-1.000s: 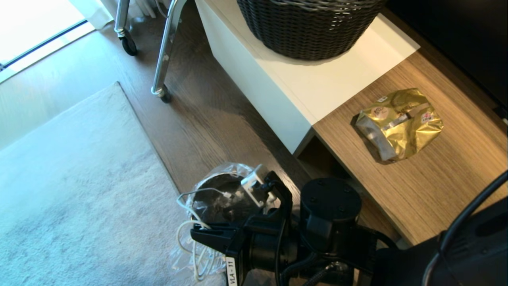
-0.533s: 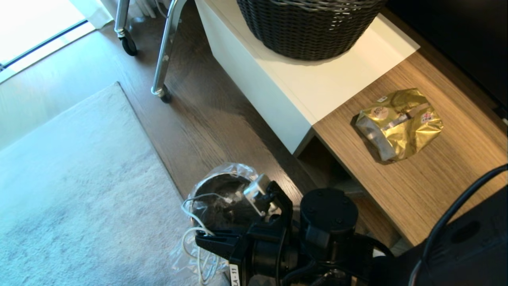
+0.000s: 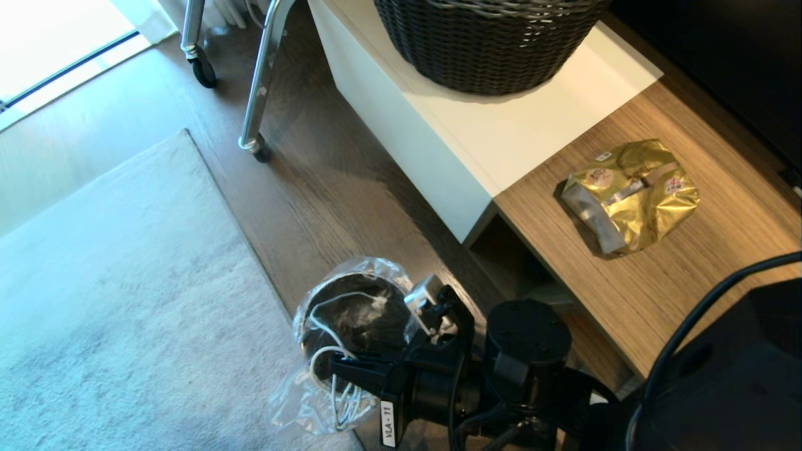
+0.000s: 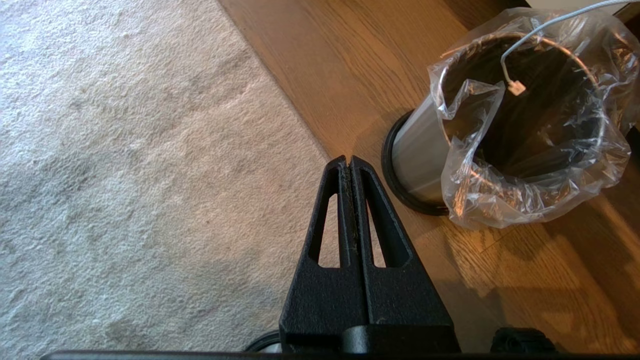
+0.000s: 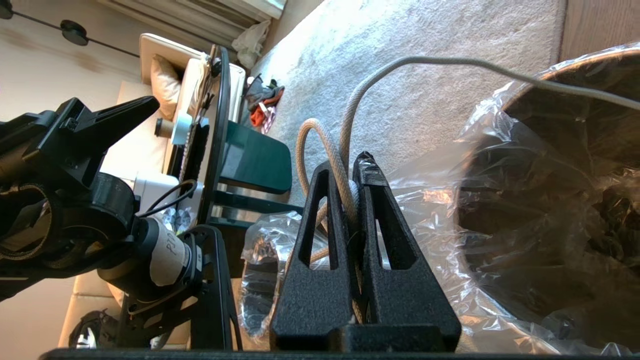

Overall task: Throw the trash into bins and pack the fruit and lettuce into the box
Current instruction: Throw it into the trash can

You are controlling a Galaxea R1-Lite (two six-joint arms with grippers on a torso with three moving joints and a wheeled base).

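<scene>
Right hand (image 5: 350, 175), clamped on a white cable (image 5: 320, 150), has shifted beside the bin (image 3: 351, 313); cable end now dangles inside. Wrapper (image 3: 630, 194) untouched. Left hand (image 4: 348, 165) closed, empty.

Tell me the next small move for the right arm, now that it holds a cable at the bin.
Probably carry the right gripper further over the steel bin's mouth, then open. Its jaws are shut on the looped white cable, whose plug end already dangles inside the clear liner, while the loops hang over the rim.
</scene>
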